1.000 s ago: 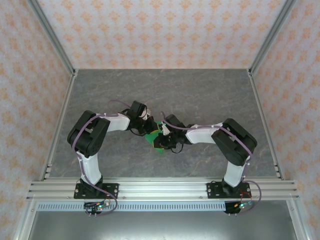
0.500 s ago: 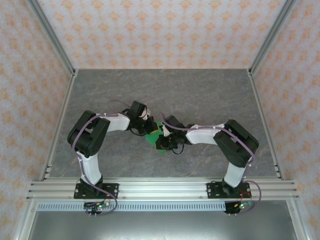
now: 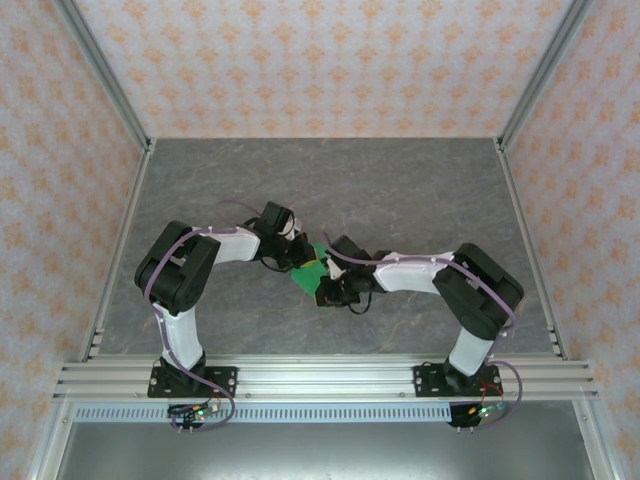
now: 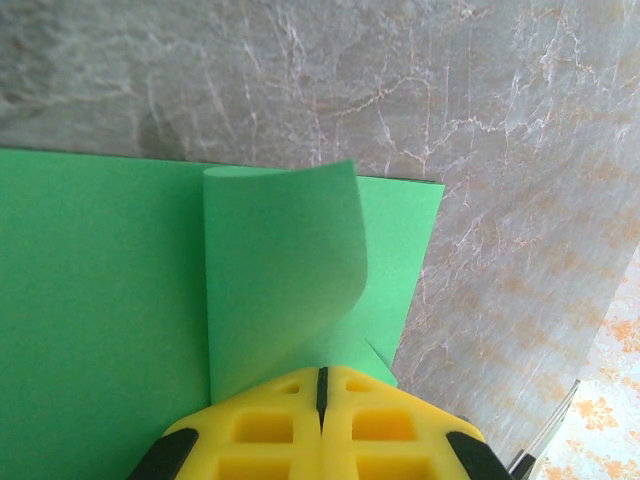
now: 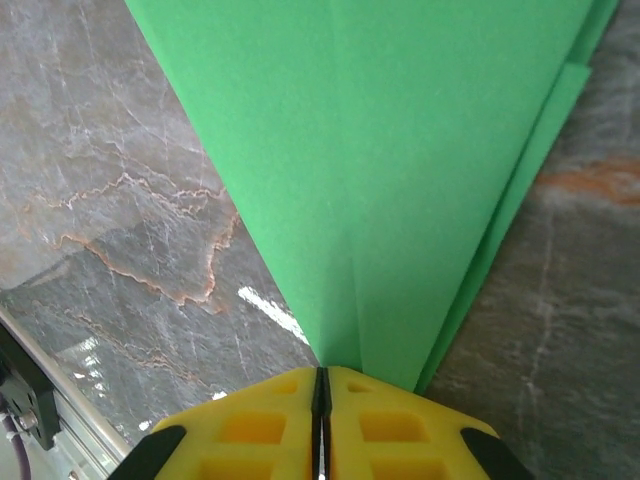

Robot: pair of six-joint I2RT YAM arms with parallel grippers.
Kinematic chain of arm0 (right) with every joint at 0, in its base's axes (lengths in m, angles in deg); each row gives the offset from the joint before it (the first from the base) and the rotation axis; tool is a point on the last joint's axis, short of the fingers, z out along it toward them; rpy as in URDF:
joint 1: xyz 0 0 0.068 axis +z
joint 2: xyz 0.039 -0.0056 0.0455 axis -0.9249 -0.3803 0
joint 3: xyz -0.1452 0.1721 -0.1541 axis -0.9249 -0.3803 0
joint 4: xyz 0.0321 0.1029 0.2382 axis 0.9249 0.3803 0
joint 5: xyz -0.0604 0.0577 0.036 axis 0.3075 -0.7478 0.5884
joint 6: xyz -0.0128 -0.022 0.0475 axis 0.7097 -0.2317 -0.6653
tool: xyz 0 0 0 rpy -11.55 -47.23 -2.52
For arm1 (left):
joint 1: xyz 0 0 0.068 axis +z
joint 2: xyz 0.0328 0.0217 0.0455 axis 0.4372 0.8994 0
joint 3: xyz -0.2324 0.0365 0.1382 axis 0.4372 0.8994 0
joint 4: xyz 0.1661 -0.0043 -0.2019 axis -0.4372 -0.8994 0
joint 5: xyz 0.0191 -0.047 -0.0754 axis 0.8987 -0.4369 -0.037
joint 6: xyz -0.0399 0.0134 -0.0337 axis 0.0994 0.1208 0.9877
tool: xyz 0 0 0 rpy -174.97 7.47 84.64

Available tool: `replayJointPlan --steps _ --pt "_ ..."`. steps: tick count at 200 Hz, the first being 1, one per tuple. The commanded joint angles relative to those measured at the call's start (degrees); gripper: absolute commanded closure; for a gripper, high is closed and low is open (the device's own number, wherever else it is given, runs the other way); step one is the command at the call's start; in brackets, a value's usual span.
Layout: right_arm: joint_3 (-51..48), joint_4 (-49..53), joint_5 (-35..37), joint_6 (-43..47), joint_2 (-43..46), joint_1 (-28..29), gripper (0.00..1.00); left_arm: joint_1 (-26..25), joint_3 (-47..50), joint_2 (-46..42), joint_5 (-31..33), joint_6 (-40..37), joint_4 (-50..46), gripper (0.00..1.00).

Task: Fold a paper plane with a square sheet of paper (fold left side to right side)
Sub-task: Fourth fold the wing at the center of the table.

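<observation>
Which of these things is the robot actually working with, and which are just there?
In the job:
green paper, partly folded
left gripper and right gripper, both touching it

Just there:
grey marbled table
patterned walls
metal frame rail
</observation>
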Motion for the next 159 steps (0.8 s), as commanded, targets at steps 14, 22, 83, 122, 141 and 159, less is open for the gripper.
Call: replayJointPlan --steps 14,22,83,122,141,159 --pt "-2.0 5.6 1.0 1.0 0.9 0.6 0.89 -0.2 1.4 2.5 6.2 -1.4 -6.3 0.97" --pt "-2.1 5.6 1.0 1.0 1.0 0.6 0.89 -0.2 1.3 2.5 6.2 -1.4 -6.3 0.97" --pt "-5.5 5.6 0.1 -0.6 3.7 1.0 0.94 -0.1 1.3 2.2 6.3 -1.5 -6.6 0.98" --pt "-4.6 3.3 -1.5 -2.7 10.6 1.0 0.96 -0.2 1.3 1.7 6.1 -1.4 -6.5 0.98" --pt "-2.5 2.1 -1.0 -3.2 11.1 1.0 0.96 -0.2 1.4 1.7 6.0 -1.3 -6.4 0.98" --pt "-0.5 1.7 -0.1 -3.6 8.9 0.4 0.99 -0.2 1.4 1.7 5.9 -1.3 -6.3 0.97"
